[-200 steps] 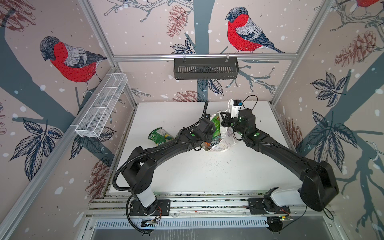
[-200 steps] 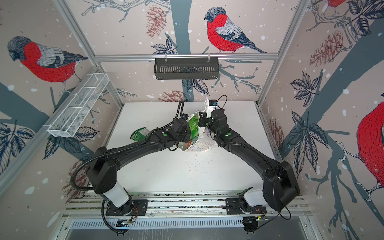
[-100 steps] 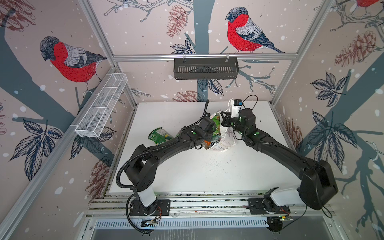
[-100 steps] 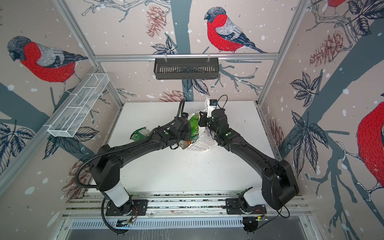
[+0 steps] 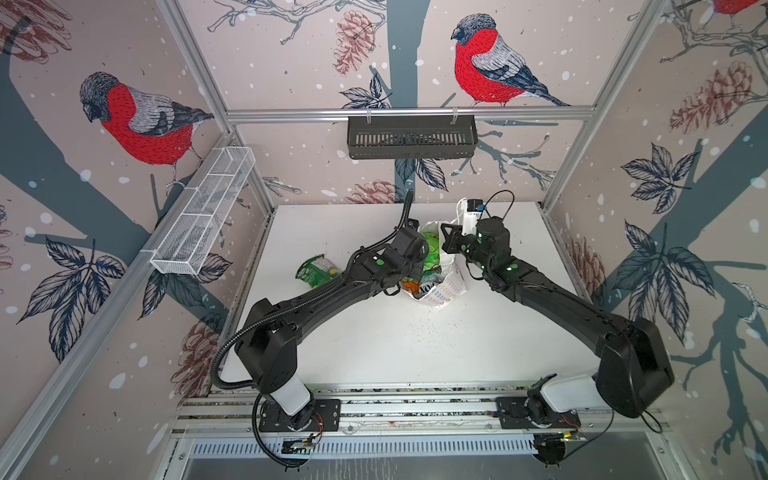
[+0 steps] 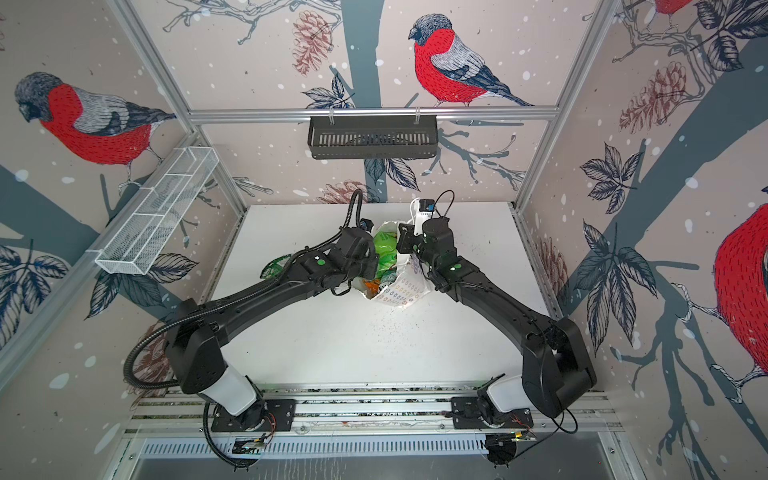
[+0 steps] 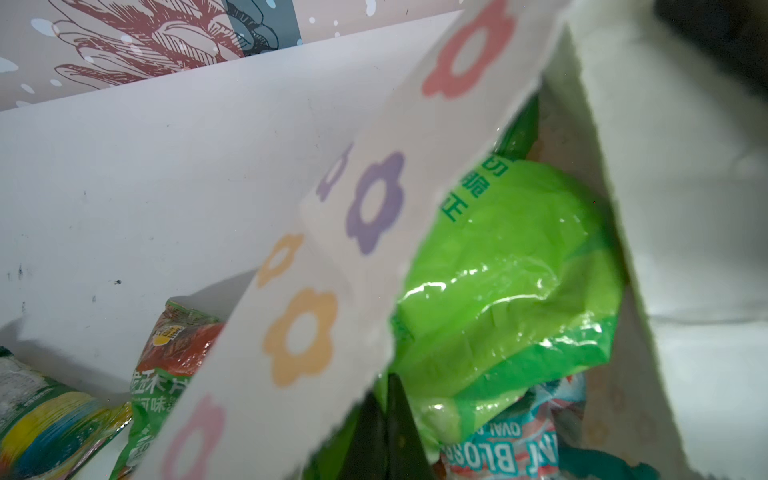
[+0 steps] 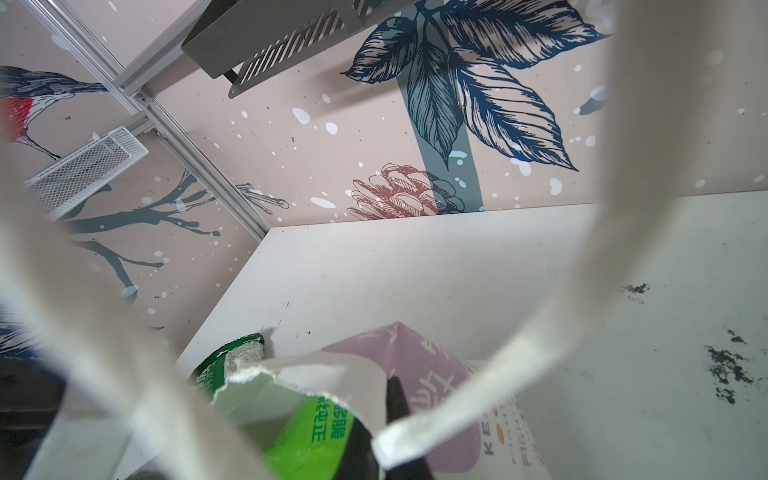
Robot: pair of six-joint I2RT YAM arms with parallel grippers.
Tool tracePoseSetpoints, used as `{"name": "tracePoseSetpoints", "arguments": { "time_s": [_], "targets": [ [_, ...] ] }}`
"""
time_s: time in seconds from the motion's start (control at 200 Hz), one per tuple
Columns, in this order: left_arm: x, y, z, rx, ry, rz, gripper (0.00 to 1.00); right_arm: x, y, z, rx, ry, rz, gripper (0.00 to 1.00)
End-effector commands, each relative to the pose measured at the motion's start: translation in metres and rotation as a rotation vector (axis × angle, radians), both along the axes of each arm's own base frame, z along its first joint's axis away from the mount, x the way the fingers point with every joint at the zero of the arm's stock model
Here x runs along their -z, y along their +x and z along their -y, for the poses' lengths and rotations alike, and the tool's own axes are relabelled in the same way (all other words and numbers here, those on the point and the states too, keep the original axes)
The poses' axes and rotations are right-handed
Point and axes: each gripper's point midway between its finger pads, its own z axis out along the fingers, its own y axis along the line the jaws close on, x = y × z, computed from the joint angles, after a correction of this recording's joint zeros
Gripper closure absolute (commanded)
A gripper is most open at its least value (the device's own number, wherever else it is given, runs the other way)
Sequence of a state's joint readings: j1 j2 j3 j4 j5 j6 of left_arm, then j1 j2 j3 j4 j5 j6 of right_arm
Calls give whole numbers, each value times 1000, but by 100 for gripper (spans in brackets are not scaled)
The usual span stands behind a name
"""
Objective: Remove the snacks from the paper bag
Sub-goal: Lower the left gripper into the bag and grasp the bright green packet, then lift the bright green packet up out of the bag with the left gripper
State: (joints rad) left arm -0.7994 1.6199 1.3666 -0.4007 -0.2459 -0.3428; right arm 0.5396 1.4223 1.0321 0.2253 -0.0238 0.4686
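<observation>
One paper bag (image 5: pixel 442 291). Snack packets outside it on table (image 5: pixel 374 345): two, seen in left wrist view. These are yellow-and-blue packet (image 7: pixel 45 419) and green packet with red picture (image 7: pixel 170 365). Inside bag: bright green packets (image 7: pixel 511 270), seemingly two, crumpled together so count unsure; one teal-and-pink packet (image 7: pixel 519 453); one orange packet (image 5: pixel 412 286). Robot arms: two, left arm (image 5: pixel 316 299) and right arm (image 5: pixel 552 299). Wall baskets: two, one white wire basket (image 5: pixel 203 220) and one black slotted basket (image 5: pixel 411 137).
</observation>
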Motion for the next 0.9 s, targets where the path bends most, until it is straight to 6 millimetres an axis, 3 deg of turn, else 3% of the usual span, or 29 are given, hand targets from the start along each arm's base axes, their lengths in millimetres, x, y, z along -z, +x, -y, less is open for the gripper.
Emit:
{"name": "tracePoseSetpoints", "arguments": {
  "time_s": [0.0,0.3,0.896],
  "targets": [
    [-19,1,3,13,-54,53,100,-10,1,-4,-12,29,32,100],
    [-58,-8,-3,37,-156,161,100,-11,1,-1,2,15,37,100],
    [-94,-19,-16,33,-201,218,100,-20,4,5,80,-58,67,100]
  ]
}}
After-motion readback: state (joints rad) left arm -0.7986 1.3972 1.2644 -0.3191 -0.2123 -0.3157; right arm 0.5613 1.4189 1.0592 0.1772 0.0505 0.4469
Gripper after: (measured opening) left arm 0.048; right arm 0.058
